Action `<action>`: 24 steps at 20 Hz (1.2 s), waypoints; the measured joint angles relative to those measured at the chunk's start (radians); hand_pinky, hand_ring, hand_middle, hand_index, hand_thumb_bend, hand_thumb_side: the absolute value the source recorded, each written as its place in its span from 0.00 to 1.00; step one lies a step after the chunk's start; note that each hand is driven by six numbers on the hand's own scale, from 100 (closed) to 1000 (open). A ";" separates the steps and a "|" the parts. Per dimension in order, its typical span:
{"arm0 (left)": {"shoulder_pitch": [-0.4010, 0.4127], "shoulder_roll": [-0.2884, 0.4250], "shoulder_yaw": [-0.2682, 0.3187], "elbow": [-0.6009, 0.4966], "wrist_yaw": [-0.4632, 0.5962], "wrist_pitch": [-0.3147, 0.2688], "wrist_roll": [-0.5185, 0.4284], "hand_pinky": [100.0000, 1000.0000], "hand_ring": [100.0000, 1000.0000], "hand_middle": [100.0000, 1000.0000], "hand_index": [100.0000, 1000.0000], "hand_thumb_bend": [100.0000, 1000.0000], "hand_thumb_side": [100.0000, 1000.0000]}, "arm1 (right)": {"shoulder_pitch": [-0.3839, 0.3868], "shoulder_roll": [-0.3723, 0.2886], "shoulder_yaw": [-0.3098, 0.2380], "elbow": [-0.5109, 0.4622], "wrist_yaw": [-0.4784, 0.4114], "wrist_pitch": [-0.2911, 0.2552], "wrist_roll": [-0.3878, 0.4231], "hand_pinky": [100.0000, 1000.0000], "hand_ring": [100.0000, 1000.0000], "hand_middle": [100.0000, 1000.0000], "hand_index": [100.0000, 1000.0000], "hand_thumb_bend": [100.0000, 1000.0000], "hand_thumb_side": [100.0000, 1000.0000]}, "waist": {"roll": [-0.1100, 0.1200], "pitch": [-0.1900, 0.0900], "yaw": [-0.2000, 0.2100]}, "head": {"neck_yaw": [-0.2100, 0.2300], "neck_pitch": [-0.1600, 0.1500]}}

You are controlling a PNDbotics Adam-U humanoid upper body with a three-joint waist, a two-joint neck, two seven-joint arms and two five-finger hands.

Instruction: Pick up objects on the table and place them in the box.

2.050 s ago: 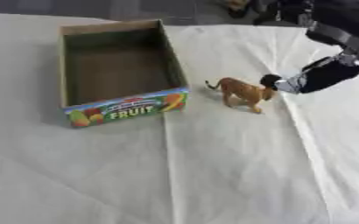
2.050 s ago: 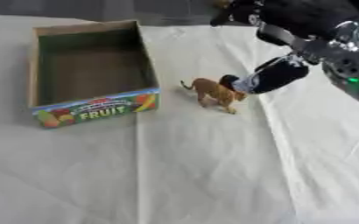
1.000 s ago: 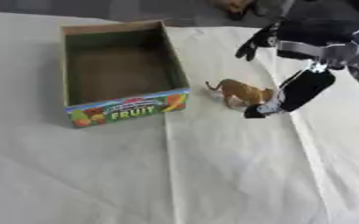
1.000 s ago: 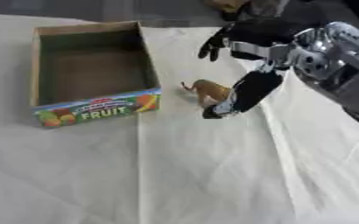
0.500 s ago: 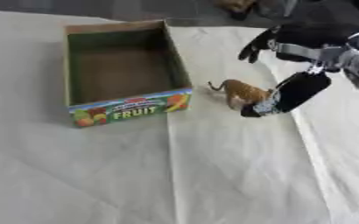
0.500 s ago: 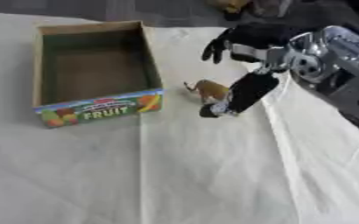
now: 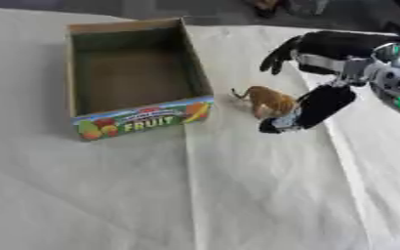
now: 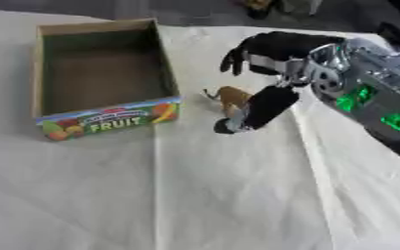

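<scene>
The toy animal (image 7: 268, 101), orange-brown, stands on the cream cloth-covered table (image 7: 237, 195) just beside the fruit-printed box (image 7: 137, 78), at the box's 3 o'clock. Its long axis runs from 10 o'clock, tail end, to 4 o'clock. The right hand (image 7: 323, 73) is spread open around the toy, thumb at its near side, fingers beyond it; contact cannot be confirmed. A dark floor lies beyond the table. The right eye view shows more of the forearm, with green lights.
</scene>
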 measured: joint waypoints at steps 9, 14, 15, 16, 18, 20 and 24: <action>0.000 -0.001 0.000 0.000 -0.002 0.000 0.000 0.69 0.92 0.86 0.92 0.65 0.02 | -0.007 0.036 -0.004 0.093 0.052 0.021 -0.022 0.84 0.94 0.72 0.88 0.49 0.49 | 0.000 0.018 0.004 | -0.004 -0.011; 0.000 -0.001 0.000 0.000 -0.002 0.000 0.000 0.69 0.92 0.86 0.92 0.65 0.02 | -0.015 0.055 -0.024 0.183 0.085 0.023 -0.056 0.84 0.94 0.74 0.88 0.49 0.48 | 0.000 0.025 0.004 | -0.004 -0.020; 0.000 -0.001 0.000 0.000 -0.002 0.000 0.000 0.69 0.92 0.86 0.92 0.64 0.02 | -0.015 0.060 -0.026 0.201 0.091 0.021 -0.062 0.84 0.94 0.74 0.88 0.48 0.48 | 0.000 0.027 0.004 | -0.005 -0.021; 0.000 -0.001 0.000 0.000 -0.003 0.000 -0.001 0.69 0.92 0.86 0.92 0.64 0.02 | -0.015 0.062 -0.028 0.219 0.096 0.019 -0.067 0.84 0.94 0.74 0.88 0.48 0.48 | 0.000 0.029 0.004 | -0.005 -0.022; 0.000 -0.001 0.000 0.000 -0.003 0.000 -0.001 0.69 0.92 0.86 0.92 0.64 0.02 | -0.015 0.069 -0.031 0.250 0.104 0.012 -0.075 0.84 0.94 0.74 0.88 0.48 0.48 | 0.001 0.032 0.005 | -0.008 -0.022; 0.000 -0.001 0.000 0.000 -0.003 0.000 -0.001 0.69 0.92 0.86 0.92 0.64 0.03 | -0.015 0.073 -0.031 0.271 0.106 0.005 -0.081 0.84 0.94 0.74 0.88 0.48 0.48 | 0.002 0.034 0.006 | -0.009 -0.022; 0.000 -0.002 0.000 0.000 -0.003 0.000 -0.002 0.69 0.92 0.86 0.92 0.63 0.03 | -0.023 0.088 -0.032 0.319 0.112 -0.014 -0.086 0.84 0.94 0.74 0.88 0.49 0.48 | 0.005 0.040 0.010 | -0.016 -0.022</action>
